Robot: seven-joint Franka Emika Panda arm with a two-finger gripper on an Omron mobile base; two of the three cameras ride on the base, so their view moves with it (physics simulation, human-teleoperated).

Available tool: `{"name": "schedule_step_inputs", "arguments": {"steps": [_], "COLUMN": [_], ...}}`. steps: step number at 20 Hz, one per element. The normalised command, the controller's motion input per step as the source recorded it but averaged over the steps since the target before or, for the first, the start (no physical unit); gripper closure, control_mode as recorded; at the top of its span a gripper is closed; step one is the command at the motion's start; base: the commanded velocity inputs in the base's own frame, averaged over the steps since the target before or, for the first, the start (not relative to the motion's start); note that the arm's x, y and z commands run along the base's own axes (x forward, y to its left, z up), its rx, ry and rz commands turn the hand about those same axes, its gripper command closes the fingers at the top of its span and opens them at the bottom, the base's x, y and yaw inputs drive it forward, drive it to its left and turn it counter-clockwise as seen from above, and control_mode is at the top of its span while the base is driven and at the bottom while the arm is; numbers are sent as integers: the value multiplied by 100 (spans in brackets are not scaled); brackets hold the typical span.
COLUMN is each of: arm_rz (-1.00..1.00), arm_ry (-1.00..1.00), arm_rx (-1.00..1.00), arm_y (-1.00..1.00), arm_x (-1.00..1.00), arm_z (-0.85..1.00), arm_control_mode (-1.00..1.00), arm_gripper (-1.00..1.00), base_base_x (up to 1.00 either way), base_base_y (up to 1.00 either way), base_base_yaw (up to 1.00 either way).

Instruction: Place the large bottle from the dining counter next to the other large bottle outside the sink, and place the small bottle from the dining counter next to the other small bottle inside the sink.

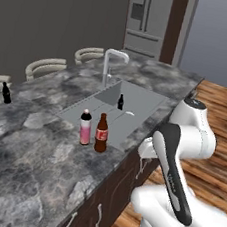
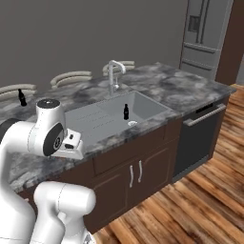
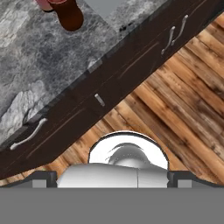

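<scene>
The large bottle [image 1: 101, 133], dark brown with a red label, stands on the dining counter [image 1: 41, 142] just outside the sink [image 1: 137, 101], close beside the other large bottle [image 1: 85, 127], which is pale pink. Their bases show at the top of the hand view, the brown bottle [image 3: 70, 17] beside the pink one [image 3: 43, 4]. A small dark bottle [image 1: 120, 102] [image 2: 126, 111] stands inside the sink [image 2: 143, 107]. Another small bottle [image 1: 6, 93] [image 2: 22, 97] stands far left on the counter. My gripper [image 3: 111, 177] is open and empty, hanging off the counter's front edge over the floor, right of the two large bottles.
An arched white faucet [image 1: 112, 60] rises behind the basin. Chair backs [image 1: 46, 66] line the counter's far side. Dark cabinet fronts with handles [image 3: 175, 33] drop to a wood floor [image 3: 175, 122]. A dishwasher [image 2: 200, 138] sits right of the sink cabinet and a fridge [image 2: 202, 35] stands beyond.
</scene>
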Motion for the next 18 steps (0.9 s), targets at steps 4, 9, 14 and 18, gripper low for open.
{"name": "schedule_step_inputs", "arguments": {"steps": [4,9,14,18], "arm_rz": [0,0,0,0], "arm_ry": [0,0,0,0], "arm_rx": [0,0,0,0], "arm_y": [0,0,0,0], "arm_x": [0,0,0,0], "arm_z": [0,0,0,0], "arm_control_mode": [100,100,100,100], "arm_gripper": [-100,-100,-100,-100], "base_base_x": [-57,-43,-28,-23], "base_base_y": [28,38,24,9], "base_base_yaw": [-13,-19,-28,-37]}}
